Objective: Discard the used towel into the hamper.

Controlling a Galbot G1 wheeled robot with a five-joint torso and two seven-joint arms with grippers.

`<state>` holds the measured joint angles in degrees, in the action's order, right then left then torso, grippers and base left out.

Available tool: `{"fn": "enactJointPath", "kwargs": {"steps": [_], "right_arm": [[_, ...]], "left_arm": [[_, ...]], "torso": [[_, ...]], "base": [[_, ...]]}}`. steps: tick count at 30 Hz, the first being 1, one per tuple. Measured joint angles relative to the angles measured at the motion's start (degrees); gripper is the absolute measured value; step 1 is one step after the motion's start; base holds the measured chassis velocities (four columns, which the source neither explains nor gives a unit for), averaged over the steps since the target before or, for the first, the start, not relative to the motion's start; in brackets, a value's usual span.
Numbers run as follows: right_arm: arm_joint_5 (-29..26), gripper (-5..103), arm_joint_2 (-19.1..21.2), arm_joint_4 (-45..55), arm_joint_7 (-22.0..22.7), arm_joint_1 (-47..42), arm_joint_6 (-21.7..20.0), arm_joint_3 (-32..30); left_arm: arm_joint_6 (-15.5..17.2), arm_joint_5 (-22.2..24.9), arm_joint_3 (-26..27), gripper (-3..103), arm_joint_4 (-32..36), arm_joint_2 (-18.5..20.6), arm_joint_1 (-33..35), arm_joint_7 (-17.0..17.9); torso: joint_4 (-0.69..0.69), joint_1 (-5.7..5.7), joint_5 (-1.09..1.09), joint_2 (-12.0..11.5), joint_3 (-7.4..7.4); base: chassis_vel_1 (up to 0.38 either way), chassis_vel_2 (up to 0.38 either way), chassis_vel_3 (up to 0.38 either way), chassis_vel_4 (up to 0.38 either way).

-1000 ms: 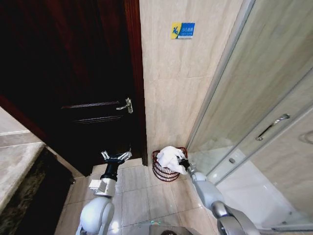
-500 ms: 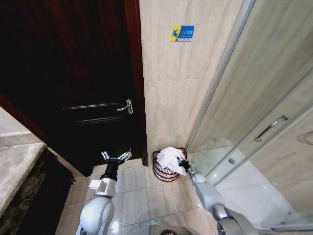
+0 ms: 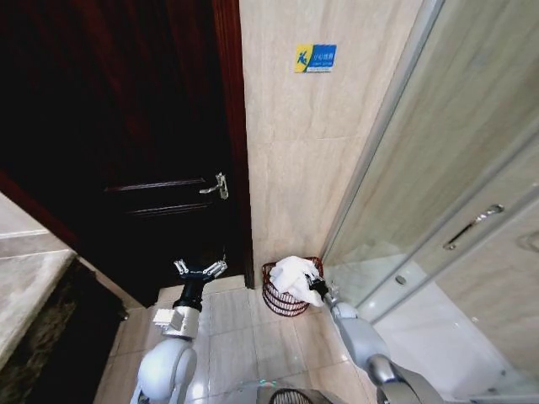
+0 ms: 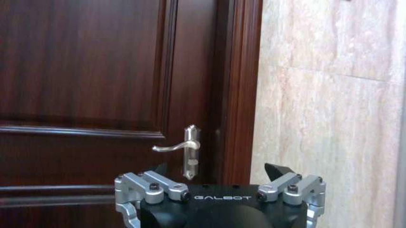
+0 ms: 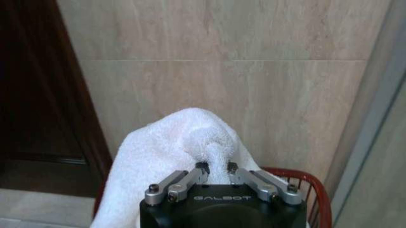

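We see glossy silver-white rounded arm shells ending in black wrist housings marked GALBOT in pale letters, each gripper with silver metal linkage jaws fastened by dark screws and tipped black.

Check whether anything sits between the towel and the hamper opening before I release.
Nothing visible does. The right gripper holds the towel pinched in its fingers directly over the hamper, the cloth already draping past the rim. The left gripper hangs open by the door, clear.
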<state>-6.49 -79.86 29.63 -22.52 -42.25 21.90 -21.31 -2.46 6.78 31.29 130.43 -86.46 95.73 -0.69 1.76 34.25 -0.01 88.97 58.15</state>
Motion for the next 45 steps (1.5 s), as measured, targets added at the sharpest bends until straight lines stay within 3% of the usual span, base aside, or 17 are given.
{"fn": "enactJointPath", "kwargs": {"steps": [5, 8, 9, 10, 16, 17, 24, 28, 31, 34, 40, 45], "right_arm": [[0.24, 12, -0.14, -0.13, 0.12, -0.05, -0.18, 0.16], [2.57, 10, -0.03, 0.13, 0.16, -0.59, -1.65, 1.18], [3.95, 14, -0.07, -0.23, 0.22, -0.65, -2.13, 1.18], [3.95, 14, -0.07, -0.23, 0.22, -0.65, -2.13, 1.18], [14.19, 41, -0.64, -6.34, 1.51, 0.09, -4.3, 0.22], [15.39, 41, -0.65, -7.66, 1.45, 0.51, -4.5, 0.13], [17.2, 68, -0.01, -9.93, 1.29, 2.03, -5.66, 2.19], [14.02, 79, 0.86, -5.55, 1.41, 1.38, -4.95, 2.75], [6.88, 95, 5.03, 7.42, 1.35, -4.53, -4.72, 6.83], [3.36, 100, 7.6, 13.83, 1.27, -8.73, -5.51, 7.94], [-1.85, 100, 10.93, 28.44, 3.44, -19.7, -4.87, 6.11], [-2.33, 100, 10.8, 32.47, 5.01, -25.31, -4.96, 3.59]], "left_arm": [[0.0, 0.0, 0.0, 100, 0.0, 0.02, -0.01, 0.0], [0.0, 0.0, 0.0, 100, 0.0, -0.01, -0.01, 0.0], [0.0, 0.0, 0.0, 100, 0.0, 0.0, -0.02, 0.0], [0.0, 0.0, 0.0, 100, 0.0, 0.0, -0.02, 0.0], [0.0, 0.0, 0.0, 100, 0.0, 0.0, 0.0, 0.0], [0.0, 0.0, 0.0, 100, 0.0, -0.01, 0.02, 0.0], [0.0, 0.0, 0.0, 100, 0.0, -0.01, 0.01, 0.0], [0.0, 0.0, 0.0, 100, 0.0, -0.01, -0.01, 0.0], [0.0, 0.0, 0.0, 100, 0.0, -0.01, -0.01, 0.0], [0.0, 0.0, 0.01, 100, 0.0, -0.01, -0.01, 0.01], [0.0, 0.0, 0.0, 100, 0.0, -0.01, 0.0, 0.0], [0.0, 0.0, 0.0, 100, 0.0, -0.01, -0.01, 0.0]], "torso": [[0.0, -0.01, -0.06, -0.04, -0.02], [0.04, 0.04, 0.05, -0.09, -0.01], [0.01, 0.04, -0.02, -0.1, -0.02], [0.01, 0.04, -0.02, -0.1, -0.02], [0.0, -0.1, 0.03, -0.09, -0.07], [0.03, -0.12, 0.03, -0.08, -0.09], [0.01, -0.11, 0.0, -0.1, -0.09], [0.02, -0.05, 0.03, -0.14, -0.07], [0.03, -0.05, 0.02, -0.14, -0.08], [0.01, -0.07, 0.0, -0.14, -0.08], [0.01, -0.09, -0.01, -0.14, -0.1], [0.01, -0.09, 0.0, -0.15, -0.1]], "base": [[-0.207, 0.213, 0.228, -0.217], [-0.21, 0.19, 0.177, -0.196], [-0.133, 0.137, 0.04, 0.003], [-0.133, 0.137, 0.04, 0.003], [-0.012, 0.011, -0.035, -0.002], [0.077, -0.035, -0.035, 0.045], [0.034, -0.028, -0.025, 0.022], [0.0, 0.0, 0.0, 0.0], [0.0, 0.0, 0.0, 0.0], [0.0, 0.0, 0.0, 0.0], [0.0, 0.0, 0.0, 0.0], [0.0, 0.0, 0.0, 0.0]]}}
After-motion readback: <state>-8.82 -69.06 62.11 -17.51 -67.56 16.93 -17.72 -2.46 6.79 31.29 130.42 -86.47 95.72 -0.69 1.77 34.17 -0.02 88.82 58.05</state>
